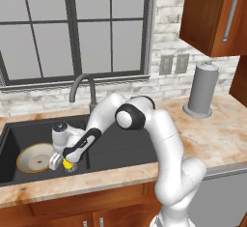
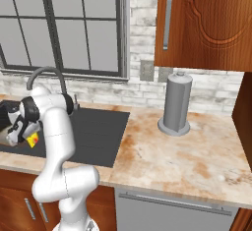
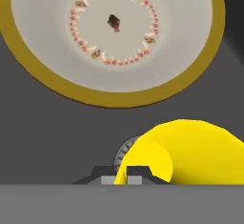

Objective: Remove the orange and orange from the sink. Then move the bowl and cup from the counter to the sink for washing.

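Holding cup (image 3: 190, 151) in closed pincer (image 1: 64, 162), lower left of frame, low inside sink (image 1: 120, 153), probably over drain, beside bowl (image 1: 34, 157). Lower until cup touches basin floor, then open; avoid bowl rim.

You are looking at a home kitchen, a rendered one. A black sink (image 1: 120, 148) is set into a beige stone table (image 1: 217, 134) with rusty marbling, and a dark curved faucet (image 1: 82, 88) rises behind it. Brown wood cabinets (image 1: 72, 211) sit below, and a wall cabinet (image 2: 206, 23) with a metal handle hangs above. The wall is whitewashed brick (image 1: 169, 18) with two outlets (image 1: 173, 64), under a big dark-framed window (image 1: 72, 28). A grey paper-towel holder (image 2: 176, 104) stands on the table, and a steel appliance front (image 2: 172, 210) shows under it. A bowl (image 1: 34, 157) lies in the sink.
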Robot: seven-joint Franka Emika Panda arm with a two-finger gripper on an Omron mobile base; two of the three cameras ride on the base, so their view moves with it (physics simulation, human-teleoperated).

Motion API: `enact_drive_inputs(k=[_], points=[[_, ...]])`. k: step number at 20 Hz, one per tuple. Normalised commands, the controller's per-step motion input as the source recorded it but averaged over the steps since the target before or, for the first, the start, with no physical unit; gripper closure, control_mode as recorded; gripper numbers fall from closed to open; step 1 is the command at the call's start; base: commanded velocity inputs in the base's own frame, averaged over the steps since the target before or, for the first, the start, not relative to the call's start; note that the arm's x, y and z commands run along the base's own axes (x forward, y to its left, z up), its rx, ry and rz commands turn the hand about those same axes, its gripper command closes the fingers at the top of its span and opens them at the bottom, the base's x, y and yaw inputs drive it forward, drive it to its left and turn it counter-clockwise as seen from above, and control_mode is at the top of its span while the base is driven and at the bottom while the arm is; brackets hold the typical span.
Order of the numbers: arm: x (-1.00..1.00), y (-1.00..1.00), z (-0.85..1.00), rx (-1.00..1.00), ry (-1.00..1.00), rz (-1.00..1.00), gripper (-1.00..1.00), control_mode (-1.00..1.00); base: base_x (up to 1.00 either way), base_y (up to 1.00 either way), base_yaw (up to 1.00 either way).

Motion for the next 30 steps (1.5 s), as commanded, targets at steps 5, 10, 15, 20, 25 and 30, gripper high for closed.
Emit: enact_drive_inputs(k=[5, 10, 15, 20, 25, 30], points=[[0.13, 0.07, -0.26, 0.03, 0.0, -0.04, 1.0, -1.0, 0.0, 0.0, 0.0], [0.17, 0.07, -0.24, 0.02, 0.0, -0.04, 1.0, -1.0, 0.0, 0.0, 0.0], [0.09, 0.04, -0.26, 0.03, 0.0, -0.04, 1.0, -1.0, 0.0, 0.0, 0.0], [0.0, -0.01, -0.28, 0.03, -0.02, -0.03, 1.0, -1.0, 0.0, 0.0, 0.0], [0.0, -0.07, -0.27, 0.02, -0.07, -0.03, 1.0, -1.0, 0.0, 0.0, 0.0], [0.0, -0.11, -0.24, 0.01, -0.07, -0.03, 1.0, -1.0, 0.0, 0.0, 0.0]])
